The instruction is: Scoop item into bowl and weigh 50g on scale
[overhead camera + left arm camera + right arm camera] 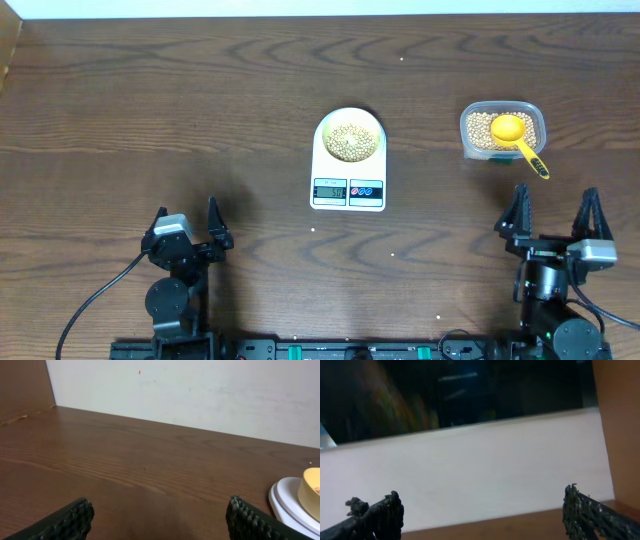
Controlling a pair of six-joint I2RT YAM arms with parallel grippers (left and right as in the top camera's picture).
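Overhead: the bowl (349, 139) of beans (350, 142) sits on the scale (348, 190). The scoop (515, 135) lies in the tub (502, 130), its handle angled toward the right gripper (556, 195), the nearer one.
Left wrist: the left gripper (160, 509) is wide open and empty, with the scale off to its right.
Right wrist: jaws wide apart, empty.

The table (200, 100) is dark brown wood with wavy grain lines. It is smooth and a little shiny. The scale (336, 172) is white plastic, smooth and glossy. The bowl (324, 128) looks like smooth, pale yellow plastic. The beans (350, 142) are tan, round and matt. The tub (537, 112) is clear plastic. The scoop (532, 158) is shiny yellow plastic. The left tool (159, 517) has black pads (75, 519) that are rough and bumpy, like rubber. The right tool (482, 512) has the same rough black pads. The wall (200, 395) is pale and matt.
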